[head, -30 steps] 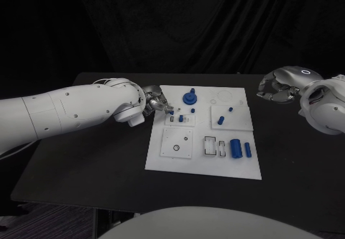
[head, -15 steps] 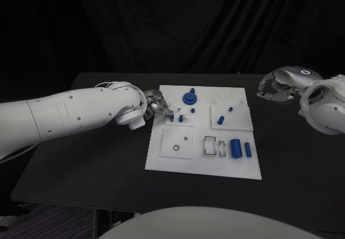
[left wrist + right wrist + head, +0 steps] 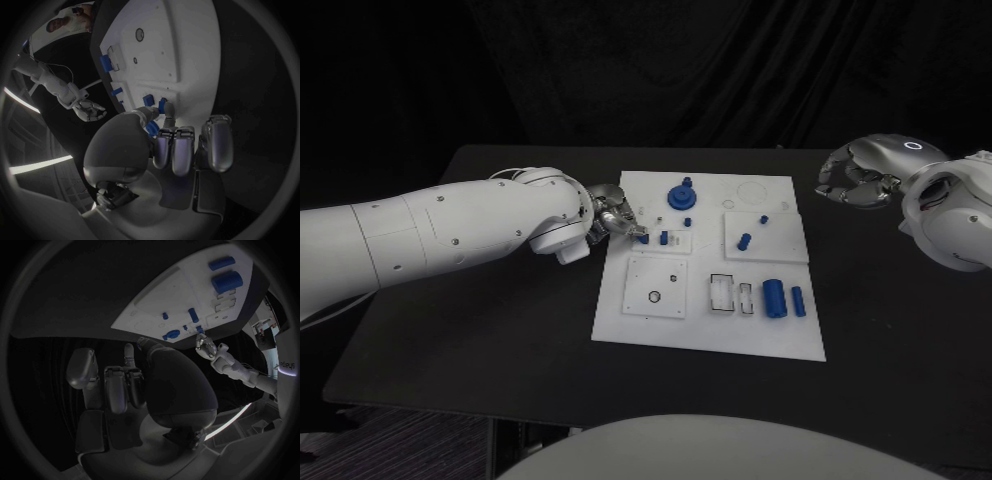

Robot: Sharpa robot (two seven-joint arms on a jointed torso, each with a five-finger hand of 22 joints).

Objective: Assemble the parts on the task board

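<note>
The left hand (image 3: 613, 216) reaches over the left edge of the task board (image 3: 711, 335), which lies in the middle of the black table (image 3: 488, 340). In the head view its fingers are bunched at a small blue part (image 3: 643, 238) near the board's left edge, but the grip itself is hard to read there. The left wrist view shows more: the thumb and one finger (image 3: 169, 116) meet at a small blue piece (image 3: 161, 105) at the board's edge, while the other fingers are curled in side by side; another blue part (image 3: 152, 129) shows on the board beyond, between thumb and fingers.

Further right on the board stand a blue gear-like part on a post (image 3: 682, 194), a short blue peg (image 3: 744, 240) and a tiny one (image 3: 763, 217) on a raised white square, and two blue cylinders (image 3: 782, 299) lying side by side nearer the front edge.

The right hand (image 3: 857, 178) hovers off the board's right edge over the table, well apart from the parts. The right wrist view shows its fingers (image 3: 119, 385) curled in, holding nothing.
</note>
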